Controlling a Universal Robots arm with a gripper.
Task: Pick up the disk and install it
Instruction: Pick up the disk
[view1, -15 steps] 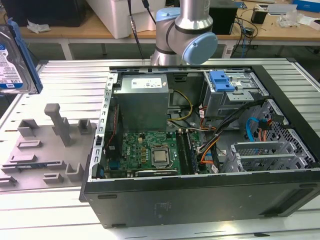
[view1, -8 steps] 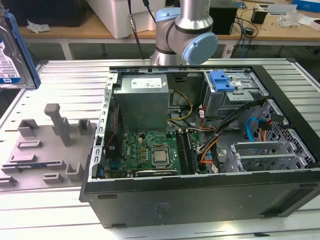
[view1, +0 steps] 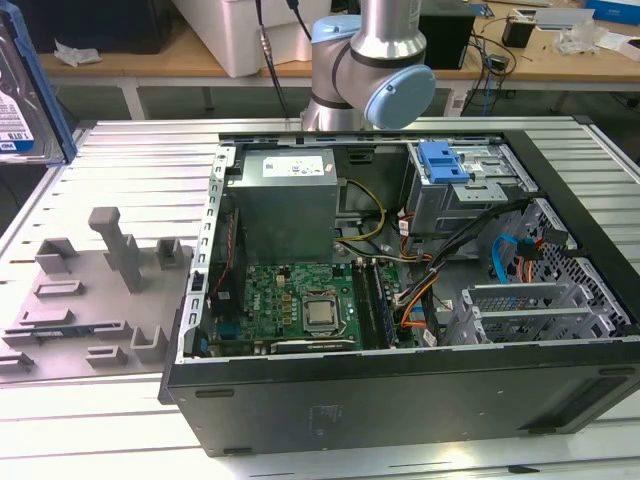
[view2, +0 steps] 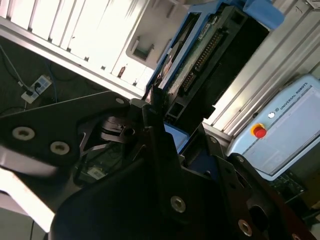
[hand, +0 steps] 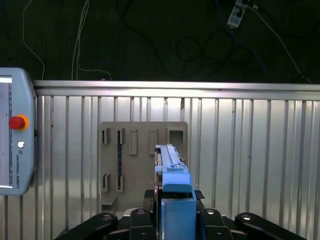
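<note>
Wooden workbenches stand at the back of the exterior view, and before them a ribbed metal table (view1: 130, 160) carries an open computer case (view1: 400, 400) and, at the exterior view's left, a grey fixture plate (view1: 90, 290). We see the disk (view1: 25, 100) at the upper corner on the exterior view's left, upright with its label face toward us and well apart from the case. The blue-handled drive cage (view1: 455, 175) inside the case lies far toward the exterior view's right of it, nearer the camera than the base of the arm (view1: 375, 60). In the second wrist view the gripper (view2: 162, 112) has its black fingers pressed on the near end of the disk (view2: 200, 55), and we judge that it is gripping it. The long axis of the disk runs straight outward from the fingers, with the green circuit side showing and the blue bracket along its edge. A teach pendant (view2: 285, 130) lies on the table close by. In the first wrist view we look along the thin edge of the disk (hand: 172, 165), which stands between the two fingers and points away from the hand. It hangs above the fixture plate and, as far as we can tell, does not touch it.
</note>
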